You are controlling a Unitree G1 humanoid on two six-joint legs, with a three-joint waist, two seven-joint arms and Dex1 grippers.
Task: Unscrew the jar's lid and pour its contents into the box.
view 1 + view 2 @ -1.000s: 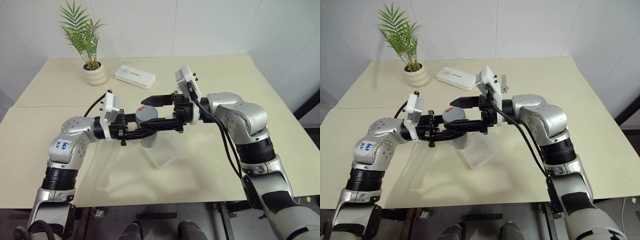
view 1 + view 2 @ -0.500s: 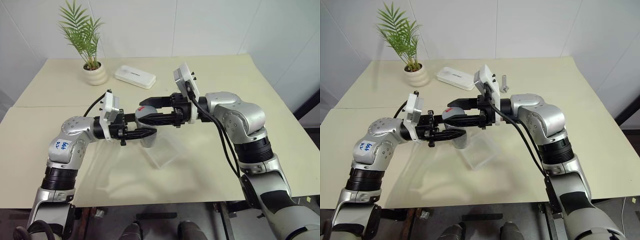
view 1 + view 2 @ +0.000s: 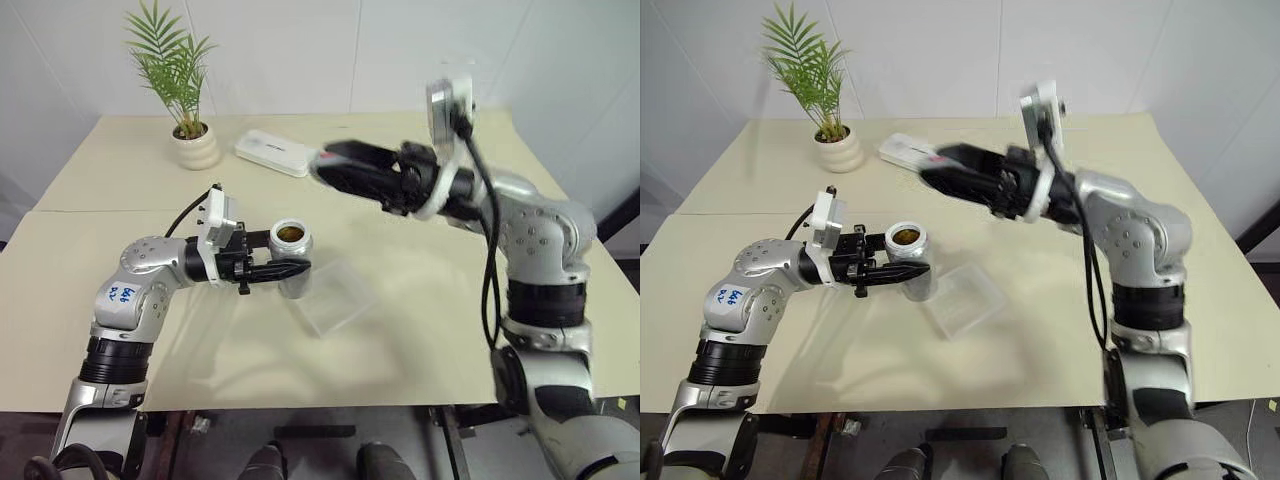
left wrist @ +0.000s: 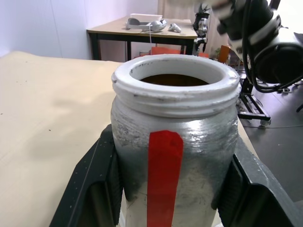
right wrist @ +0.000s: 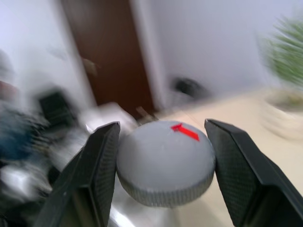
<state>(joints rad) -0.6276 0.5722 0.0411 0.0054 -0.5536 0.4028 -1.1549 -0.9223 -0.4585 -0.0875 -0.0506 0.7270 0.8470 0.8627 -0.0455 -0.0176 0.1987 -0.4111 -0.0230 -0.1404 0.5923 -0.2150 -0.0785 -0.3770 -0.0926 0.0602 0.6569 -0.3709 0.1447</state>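
The silvery jar (image 3: 293, 272) with its red stripe (image 4: 163, 175) stands upright just above the table, its mouth uncovered. My left gripper (image 3: 283, 260) is shut on its body, one finger (image 4: 97, 184) on each side. Golden-brown contents (image 3: 906, 236) show inside the mouth. The grey lid (image 5: 164, 163) with a red mark (image 5: 185, 132) is off the jar, and my right gripper (image 3: 338, 166) is shut on it, above and behind the jar, toward the right. The clear box (image 3: 336, 297) lies on the table just right of the jar.
A cream plant pot (image 3: 195, 148) and a white oblong case (image 3: 272, 153) stand at the back left of the beige table (image 3: 420, 330). My right arm (image 3: 530, 230) reaches in from the right, above the table.
My right gripper closed on the lid and carried it up and away to the right, leaving the jar open. My left gripper kept the jar still.
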